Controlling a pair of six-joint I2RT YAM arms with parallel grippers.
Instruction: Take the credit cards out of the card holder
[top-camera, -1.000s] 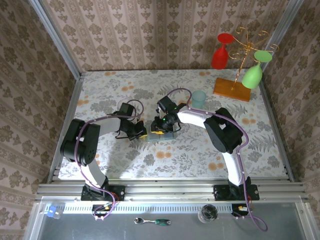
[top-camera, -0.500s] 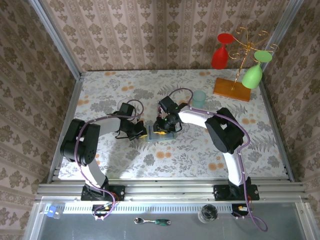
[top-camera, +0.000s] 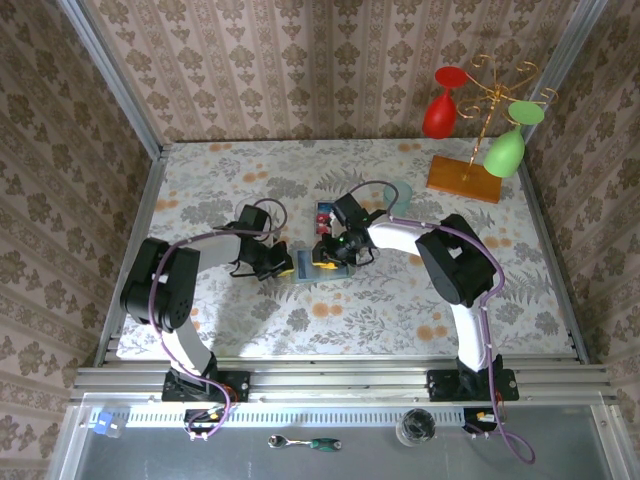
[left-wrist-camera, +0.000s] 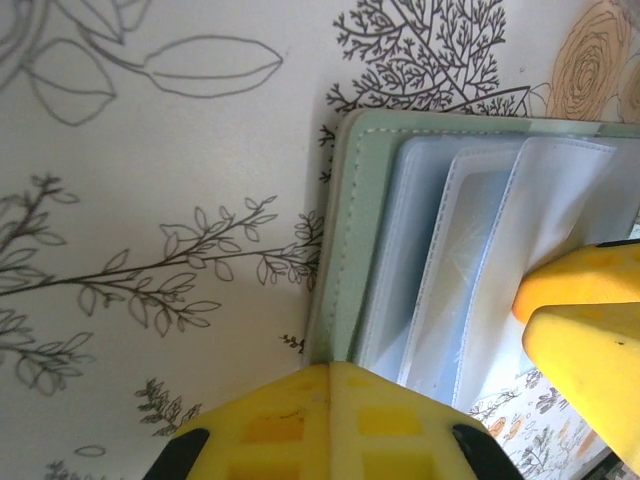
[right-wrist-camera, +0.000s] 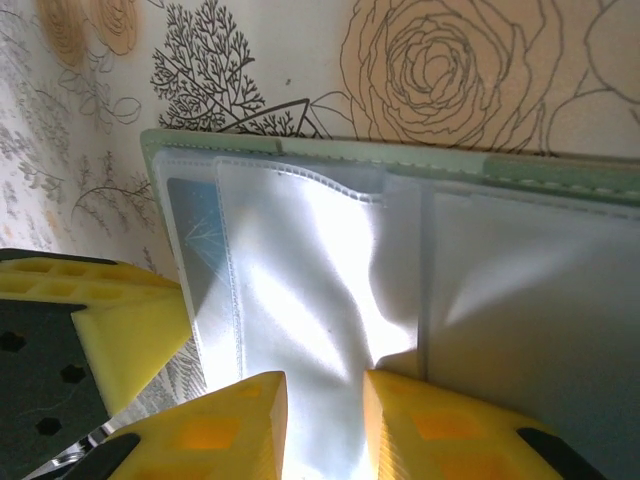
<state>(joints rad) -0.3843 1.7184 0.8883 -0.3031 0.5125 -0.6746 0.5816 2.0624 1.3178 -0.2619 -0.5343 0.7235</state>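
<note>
Partly done: one card (top-camera: 323, 213) is laid out just beyond holder (top-camera: 303, 270) mid-table (top-camera: 420, 300), bluish card (right-wrist-camera: 195, 215) is left sleeved; L gripper (top-camera: 283, 264) is shut, pinning holder's edge; R gripper (right-wrist-camera: 322, 400) jaws are slightly parted over sleeves, grip can't be told.

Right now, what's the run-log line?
left gripper shut, on card holder edge | right gripper at clear sleeves, grip unclear | one credit card on table

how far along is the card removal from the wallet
Done: one red-and-blue card looks out, lying on the table beyond the card holder. In hand: left tool pins the open holder; right tool is at its clear sleeves. Left: a bluish card sits in a sleeve.
</note>
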